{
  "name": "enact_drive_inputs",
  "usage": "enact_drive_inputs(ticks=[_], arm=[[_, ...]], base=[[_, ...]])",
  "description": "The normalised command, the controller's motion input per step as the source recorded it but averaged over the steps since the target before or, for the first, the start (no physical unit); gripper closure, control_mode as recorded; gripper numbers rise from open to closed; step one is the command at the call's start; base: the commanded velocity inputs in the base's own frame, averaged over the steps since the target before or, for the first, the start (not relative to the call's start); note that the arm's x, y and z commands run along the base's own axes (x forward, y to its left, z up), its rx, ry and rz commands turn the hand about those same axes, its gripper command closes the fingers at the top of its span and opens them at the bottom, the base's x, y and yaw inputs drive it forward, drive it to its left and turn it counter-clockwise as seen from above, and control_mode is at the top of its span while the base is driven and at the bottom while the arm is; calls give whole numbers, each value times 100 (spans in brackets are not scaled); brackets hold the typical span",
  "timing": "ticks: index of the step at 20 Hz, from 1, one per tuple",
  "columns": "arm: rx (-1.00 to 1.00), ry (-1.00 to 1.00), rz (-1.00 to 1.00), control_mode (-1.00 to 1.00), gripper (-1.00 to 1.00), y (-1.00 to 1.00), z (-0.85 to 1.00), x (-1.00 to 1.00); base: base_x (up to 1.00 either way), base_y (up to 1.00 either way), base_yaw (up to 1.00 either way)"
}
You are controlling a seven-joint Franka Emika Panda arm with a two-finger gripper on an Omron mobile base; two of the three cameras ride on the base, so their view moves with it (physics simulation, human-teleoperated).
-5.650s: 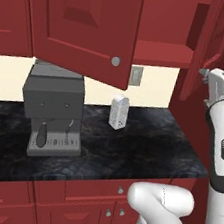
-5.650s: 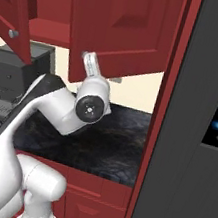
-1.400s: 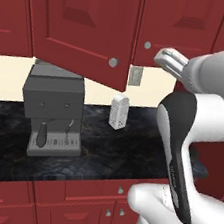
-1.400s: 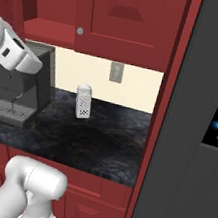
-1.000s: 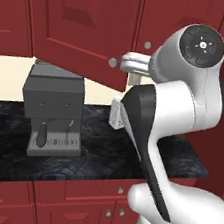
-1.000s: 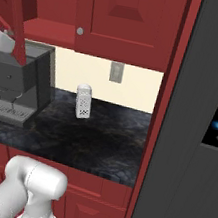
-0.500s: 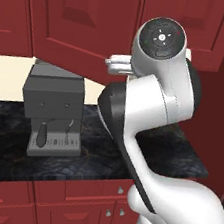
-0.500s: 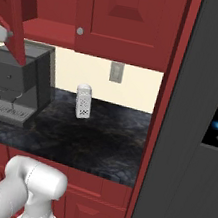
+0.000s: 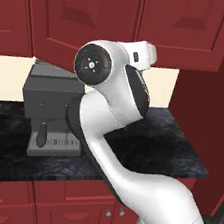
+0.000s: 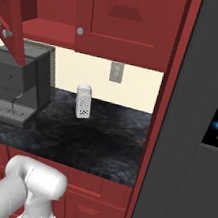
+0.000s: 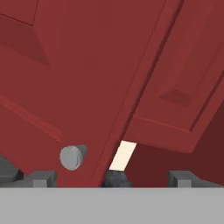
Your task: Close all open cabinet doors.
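Swung leftward since the earlier frames: the arm then reached toward the right side of the cabinets, now it crosses to the left.

Left base view: the arm's round joint and white link cover the middle of the upper cabinet doors [image 9: 92,15]. A dark grey coffee machine [image 9: 43,109] stands near the back of the black counter [image 9: 169,152].

Right base view: one open cabinet door [image 10: 14,10] juts out edge-on at the upper left, above the coffee machine. The neighbouring closed door [image 10: 127,18] lies flush, its silver knob [image 10: 80,31] at its lower left corner. A white shaker [image 10: 83,101] stands mid-counter near the back wall.

Hand view: the gripper [image 11: 111,178] has its jaws spread wide, holding nothing, facing a door with its knob close ahead.

Judgement: one door remains to be pushed shut.
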Motion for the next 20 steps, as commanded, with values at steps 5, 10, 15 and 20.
enact_drive_inputs(ticks=[5, 10, 15, 20], arm=[[-21, -10, 0, -100, -100, 31, 19, 50], [-18, -5, -1, -100, -100, 25, 34, 51], [-12, 0, -6, -100, -100, 0, 23, 56], [-6, 0, -2, -100, -100, -22, 3, 55]], base=[[0, 0, 0], [0, 0, 0], [0, 0, 0], [0, 0, 0]])
